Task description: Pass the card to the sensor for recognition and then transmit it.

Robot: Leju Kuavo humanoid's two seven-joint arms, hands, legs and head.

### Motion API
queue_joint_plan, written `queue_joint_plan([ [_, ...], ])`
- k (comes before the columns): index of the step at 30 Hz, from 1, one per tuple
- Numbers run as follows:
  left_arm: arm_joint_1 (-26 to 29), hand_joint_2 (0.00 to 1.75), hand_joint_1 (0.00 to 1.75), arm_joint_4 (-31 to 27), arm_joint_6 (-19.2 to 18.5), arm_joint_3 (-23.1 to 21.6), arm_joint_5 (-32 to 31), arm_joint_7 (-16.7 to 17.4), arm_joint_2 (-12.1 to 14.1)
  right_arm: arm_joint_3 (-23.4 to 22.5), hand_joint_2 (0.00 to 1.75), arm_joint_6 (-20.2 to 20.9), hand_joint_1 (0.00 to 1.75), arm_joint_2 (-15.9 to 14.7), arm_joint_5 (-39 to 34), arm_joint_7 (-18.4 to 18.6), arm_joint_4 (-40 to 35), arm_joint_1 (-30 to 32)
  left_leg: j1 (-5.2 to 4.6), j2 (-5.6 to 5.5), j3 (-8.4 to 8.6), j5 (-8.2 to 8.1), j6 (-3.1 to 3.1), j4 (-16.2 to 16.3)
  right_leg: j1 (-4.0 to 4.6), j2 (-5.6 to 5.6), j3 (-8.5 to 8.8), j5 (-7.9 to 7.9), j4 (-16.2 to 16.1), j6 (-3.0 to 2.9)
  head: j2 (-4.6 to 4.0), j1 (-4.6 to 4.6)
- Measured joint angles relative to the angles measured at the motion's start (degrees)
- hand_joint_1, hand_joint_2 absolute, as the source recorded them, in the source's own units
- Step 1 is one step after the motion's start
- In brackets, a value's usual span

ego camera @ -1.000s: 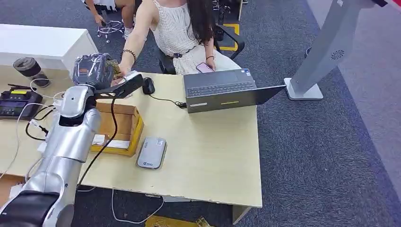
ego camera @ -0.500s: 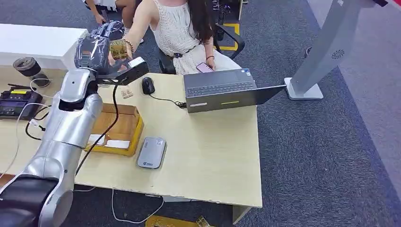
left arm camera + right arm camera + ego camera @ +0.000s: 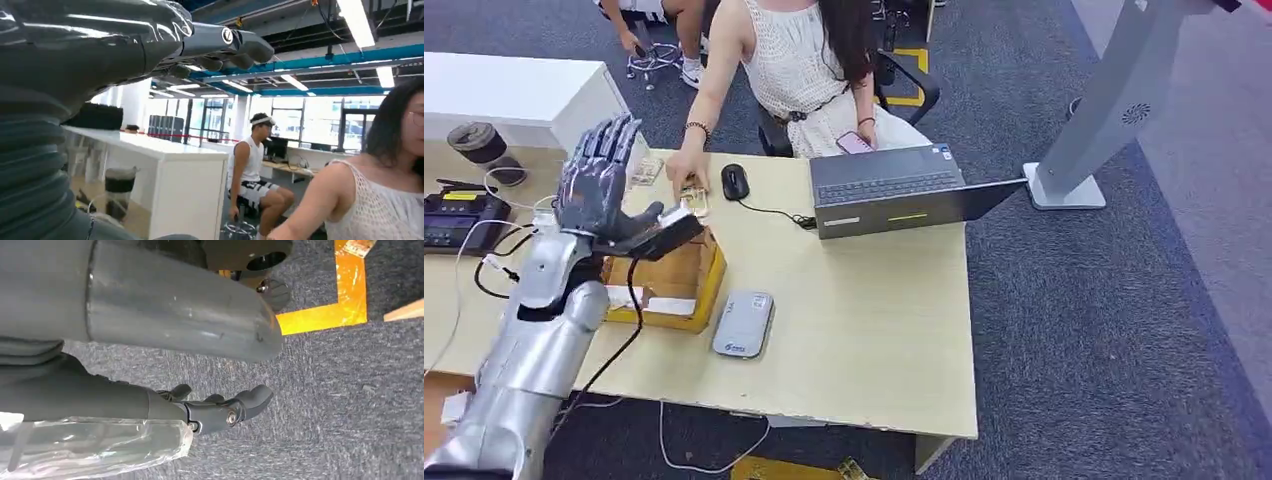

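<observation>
My left hand is raised over the desk's left side with its fingers spread and nothing in it; the left wrist view shows the same fingers stretched out and empty. A person's hand presses a card onto the desk beside a black mouse. Another card lies just behind my hand. The grey card sensor lies flat near the desk's front edge. My right hand hangs over grey carpet, fingers loosely apart, holding nothing.
An open cardboard box sits between my left arm and the sensor. An open laptop stands at the desk's far right. A black device with cables and a cup are at the left. The person sits across the desk.
My left hand held a card up toward the person half a second ago; now it is empty, lower and pulled back. The person's hand has come down to the desk with the card.
</observation>
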Motion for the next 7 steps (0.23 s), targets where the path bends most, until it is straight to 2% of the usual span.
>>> queue_joint_plan([
  [3,8.7,1.75,0.0,-6.2,1.0,3.7,2.0,-2.8,1.4,-0.5,0.0,-0.4,0.0,0.0,-0.2,0.0,0.0,0.3,0.03,-0.15,-0.23,0.01,0.0,0.0,0.02,-0.14,-0.24,-0.03,0.0,-0.04,0.0,0.04],
  [7,16.7,1.75,0.0,-12.8,1.6,7.6,3.7,-3.7,2.9,-1.0,0.0,-0.5,0.0,0.1,-0.8,-0.5,0.0,0.2,0.02,-0.21,-0.32,0.03,0.0,-0.1,0.01,-0.22,-0.1,-0.03,0.0,-0.04,0.0,0.04],
])
